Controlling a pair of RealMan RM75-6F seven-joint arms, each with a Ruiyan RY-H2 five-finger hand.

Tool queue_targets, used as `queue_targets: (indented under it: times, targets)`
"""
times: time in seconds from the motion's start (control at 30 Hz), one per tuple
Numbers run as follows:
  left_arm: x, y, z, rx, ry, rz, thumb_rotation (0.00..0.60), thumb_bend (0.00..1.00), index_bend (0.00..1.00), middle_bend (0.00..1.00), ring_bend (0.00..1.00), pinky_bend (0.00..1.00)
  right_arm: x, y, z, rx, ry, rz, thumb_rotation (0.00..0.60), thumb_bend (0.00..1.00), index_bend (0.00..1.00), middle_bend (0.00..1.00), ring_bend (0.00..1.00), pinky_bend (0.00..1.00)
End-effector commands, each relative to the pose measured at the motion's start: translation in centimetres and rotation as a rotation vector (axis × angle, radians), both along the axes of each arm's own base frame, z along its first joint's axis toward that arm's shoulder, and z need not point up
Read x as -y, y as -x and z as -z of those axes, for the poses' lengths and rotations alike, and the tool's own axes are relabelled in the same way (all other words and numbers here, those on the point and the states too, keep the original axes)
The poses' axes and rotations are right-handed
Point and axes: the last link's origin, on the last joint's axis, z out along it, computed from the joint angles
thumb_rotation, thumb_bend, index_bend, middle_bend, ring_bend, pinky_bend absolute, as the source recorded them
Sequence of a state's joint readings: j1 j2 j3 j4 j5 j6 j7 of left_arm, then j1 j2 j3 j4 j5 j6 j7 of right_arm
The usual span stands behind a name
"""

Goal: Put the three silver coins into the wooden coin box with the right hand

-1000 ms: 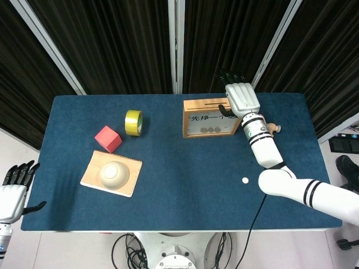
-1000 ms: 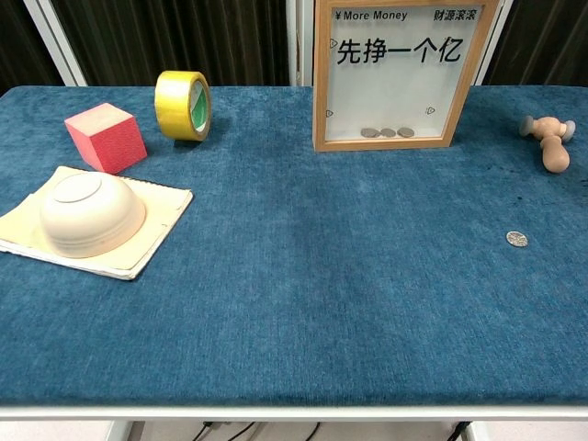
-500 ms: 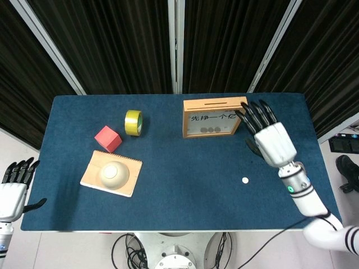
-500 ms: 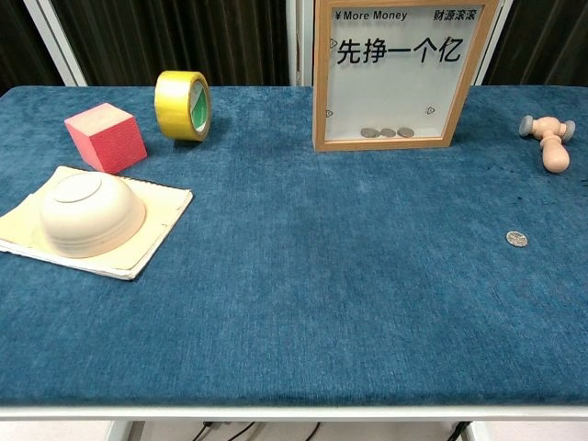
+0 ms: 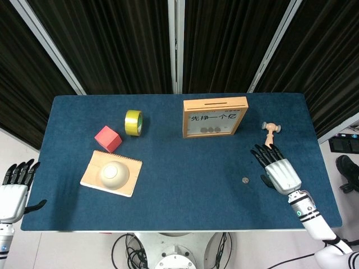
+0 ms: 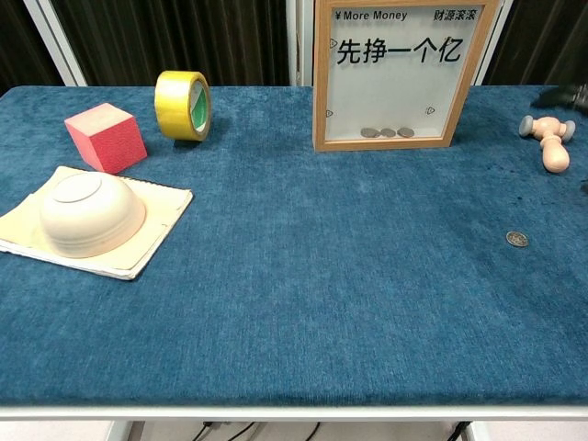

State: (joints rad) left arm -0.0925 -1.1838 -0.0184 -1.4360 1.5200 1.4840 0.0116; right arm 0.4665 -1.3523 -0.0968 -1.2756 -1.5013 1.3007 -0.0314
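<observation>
The last silver coin point(image 5: 245, 180) lies flat on the blue cloth just left of the right hand point(image 5: 277, 170); that hand hovers palm down, empty, fingers spread and pointing away toward the small wooden mallet point(image 5: 271, 129); the wooden coin box point(image 5: 215, 117) stands well beyond, with coins visible behind its pane; the left hand point(image 5: 12, 191) hangs off the table, far away, fingers straight, holding nothing.

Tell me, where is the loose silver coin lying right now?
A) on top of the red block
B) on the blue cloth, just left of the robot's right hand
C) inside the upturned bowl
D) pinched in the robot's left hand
B: the coin lies flat on the blue cloth, apart from the right hand, which holds nothing.
</observation>
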Motion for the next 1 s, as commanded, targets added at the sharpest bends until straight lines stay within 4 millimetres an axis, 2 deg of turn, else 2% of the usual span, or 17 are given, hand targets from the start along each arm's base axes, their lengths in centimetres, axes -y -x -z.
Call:
queue_targets:
  times: [0.03,0.2,0.3,0.4,0.57,0.73,1.0]
  targets:
    - [0.1,0.1,0.1,0.001,0.003,-0.003,0.6,0.0,0.02,0.0,0.0,0.0,-0.3,1.0,1.5,-0.001,-0.035,0.048,0.6,0.3,0.03,0.0,0.0,0.0]
    - [0.2,0.3,0.3,0.003,0.006,-0.009,0.6,0.0,0.02,0.0,0.0,0.0,-0.2,1.2,2.7,0.001,-0.062,0.06,0.6,0.3,0.15,0.0,0.0,0.0]
    - [0.2,0.4,0.3,0.004,0.006,-0.012,0.6,0.0,0.02,0.0,0.0,0.0,-0.2,1.0,3.0,0.012,-0.073,0.063,0.6,0.3,0.31,0.0,0.0,0.0]
    - [0.1,0.5,0.3,0.004,0.01,-0.014,0.6,0.0,0.02,0.0,0.0,0.0,-0.3,1.0,3.3,0.014,-0.083,0.069,0.6,0.31,0.37,0.0,0.0,0.0]
    - [0.0,0.7,0.4,0.006,0.014,-0.019,0.6,0.0,0.02,0.0,0.0,0.0,-0.4,1.1,3.5,0.011,-0.102,0.082,0.6,0.3,0.39,0.0,0.0,0.0]
    - [0.0,0.8,0.5,0.009,0.018,-0.022,0.6,0.0,0.02,0.0,0.0,0.0,-0.5,1.1,3.4,0.007,-0.111,0.086,0.6,0.18,0.32,0.0,0.0,0.0]
    - [-0.1,1.0,0.6,0.011,0.022,-0.022,0.6,0.0,0.02,0.0,0.0,0.0,-0.9,1.5,4.3,-0.001,-0.141,0.107,0.6,0.18,0.31,0.0,0.0,0.0]
